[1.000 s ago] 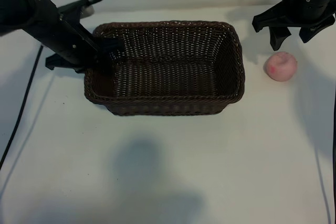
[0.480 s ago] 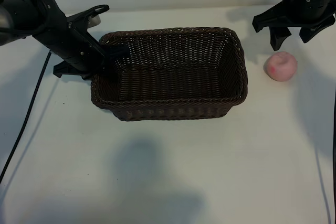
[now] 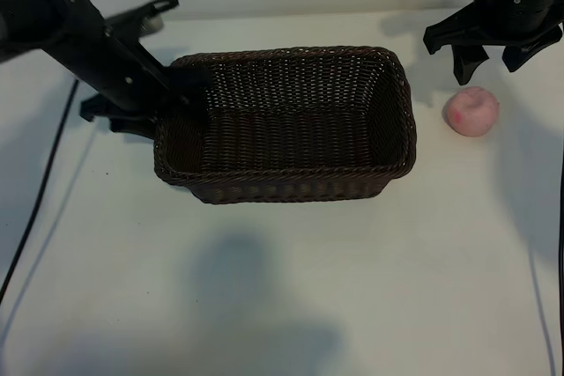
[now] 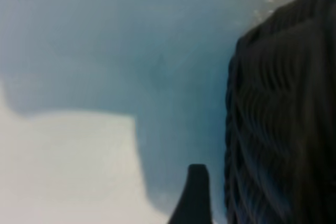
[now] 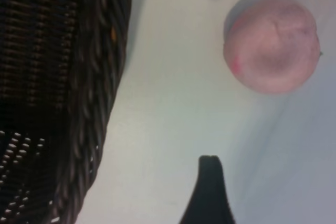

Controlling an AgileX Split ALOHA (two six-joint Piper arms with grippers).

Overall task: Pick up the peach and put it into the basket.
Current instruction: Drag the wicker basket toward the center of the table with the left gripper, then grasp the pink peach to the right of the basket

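**Peach not yet picked; right tool poised beside it, left tool at the basket's end**

From my seat, the peach (image 3: 471, 112) sits on the desk (image 3: 264, 288) to the right of the basket (image 3: 291, 53), apart from its right wall with a strip of bare desk between them. Nothing touches it. It rests dimple up with its darker pink spot turned to the left, so it looks settled and I don't expect it to roll.

The right tool (image 3: 491, 59) hangs just on the far side of the peach, pointing straight down with its jaws spread wide and nothing between them. I read that as a pre-grasp pose: wide enough to take the fruit. It needs a short shift toward the near side before it drops. The right wrist view agrees, showing the peach off to one side of the finger rather than centred.

The left tool (image 3: 181, 85) is at the basket's left end, slanted down across the far-left corner of the rim. It is opening there, and no longer grips the wicker. My guess is that it has just shifted the basket and is letting go to move away.

The basket is empty, long side running left to right, its right wall the one nearest the peach. That makes a short carry over the rim. I'd judge the task barely begun: the grasp, the lift and the drop are all to come.
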